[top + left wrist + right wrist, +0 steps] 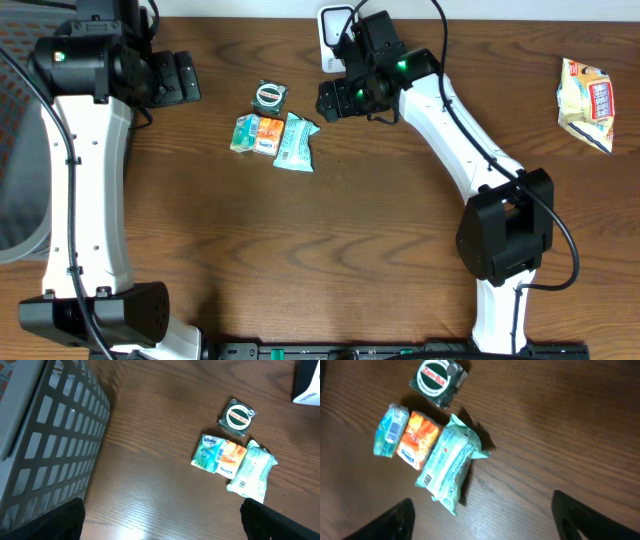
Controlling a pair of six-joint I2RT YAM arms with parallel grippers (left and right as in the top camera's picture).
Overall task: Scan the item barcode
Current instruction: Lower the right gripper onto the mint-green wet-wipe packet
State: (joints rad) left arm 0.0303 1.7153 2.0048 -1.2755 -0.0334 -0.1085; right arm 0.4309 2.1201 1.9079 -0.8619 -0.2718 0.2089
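Four items lie in a cluster on the wooden table: a dark green square Zam-Buk box (268,95) (237,417) (438,381), a blue pack, an orange pack, and a teal packet (296,141) (252,472) (449,462) with a barcode on its end. My right gripper (335,98) (485,525) hangs open just right of the cluster, nothing between its fingers. My left gripper (180,78) (161,527) is open, off to the cluster's left over bare wood.
A white device (335,35) with a cable stands at the back centre, behind the right gripper. A grey mesh basket (45,435) sits at the table's left edge. A yellow and red snack bag (588,100) lies far right.
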